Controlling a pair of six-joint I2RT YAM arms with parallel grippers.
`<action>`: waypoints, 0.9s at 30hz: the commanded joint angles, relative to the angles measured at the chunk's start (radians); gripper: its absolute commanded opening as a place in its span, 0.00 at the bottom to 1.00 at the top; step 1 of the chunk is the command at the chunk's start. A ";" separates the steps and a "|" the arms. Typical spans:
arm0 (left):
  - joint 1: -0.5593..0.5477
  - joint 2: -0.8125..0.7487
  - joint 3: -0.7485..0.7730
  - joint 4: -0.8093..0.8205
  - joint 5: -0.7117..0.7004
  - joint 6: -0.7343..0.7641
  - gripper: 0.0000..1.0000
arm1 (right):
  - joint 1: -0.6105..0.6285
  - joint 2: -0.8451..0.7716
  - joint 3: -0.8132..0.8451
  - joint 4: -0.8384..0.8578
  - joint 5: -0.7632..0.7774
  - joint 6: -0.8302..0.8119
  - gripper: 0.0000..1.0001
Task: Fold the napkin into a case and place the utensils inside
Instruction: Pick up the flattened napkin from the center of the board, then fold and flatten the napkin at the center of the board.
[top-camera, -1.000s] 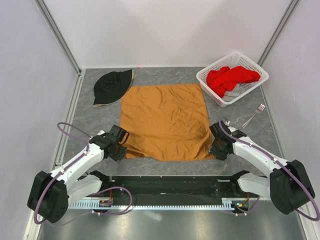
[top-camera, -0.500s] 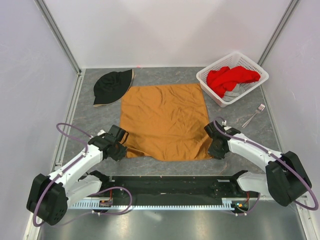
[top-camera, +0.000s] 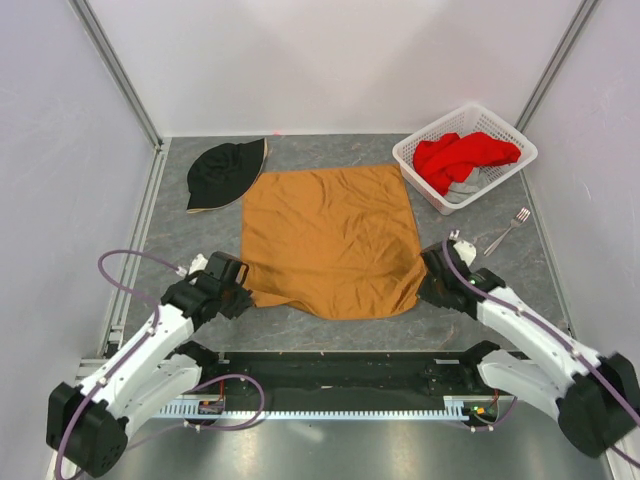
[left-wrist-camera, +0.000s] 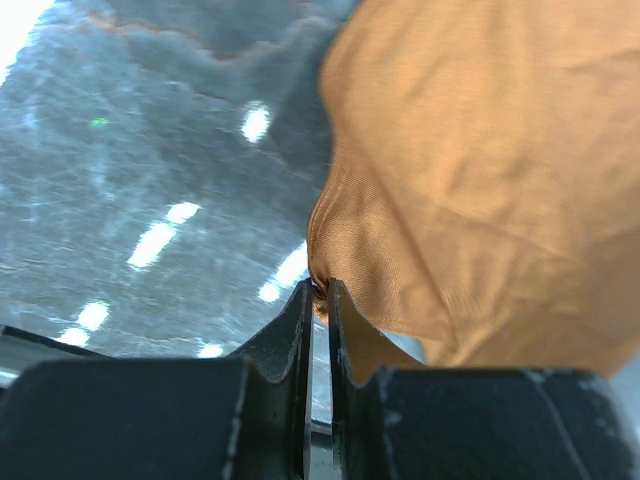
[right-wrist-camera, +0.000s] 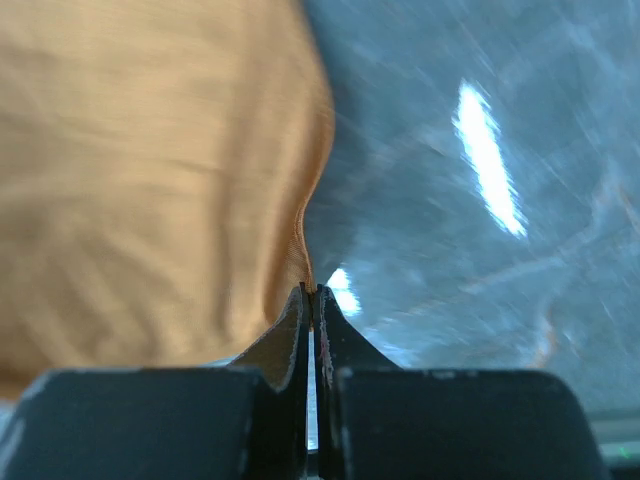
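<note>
Three neighbours near napkin (top-camera: 330, 240): hat (top-camera: 222, 172), basket (top-camera: 418, 178), fork (top-camera: 508, 231).

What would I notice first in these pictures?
A big shiny orange-brown square cloth lies spread out in the middle. The left pincer and the right pincer each pinch one of its near corners. At the far right, a bright red cloth sits in a white plastic basket.

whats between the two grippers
The napkin: in the top view its near edge runs from the left gripper to the right gripper, each pinching a corner.
</note>
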 joint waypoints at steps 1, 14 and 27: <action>0.006 -0.126 0.077 0.007 0.013 0.100 0.02 | 0.004 -0.217 0.067 0.120 -0.001 -0.190 0.00; 0.006 -0.523 0.675 -0.088 -0.012 0.414 0.02 | 0.004 -0.706 0.555 -0.007 -0.215 -0.675 0.00; 0.006 -0.366 0.884 -0.001 -0.097 0.505 0.02 | 0.004 -0.567 0.701 0.071 -0.133 -0.625 0.00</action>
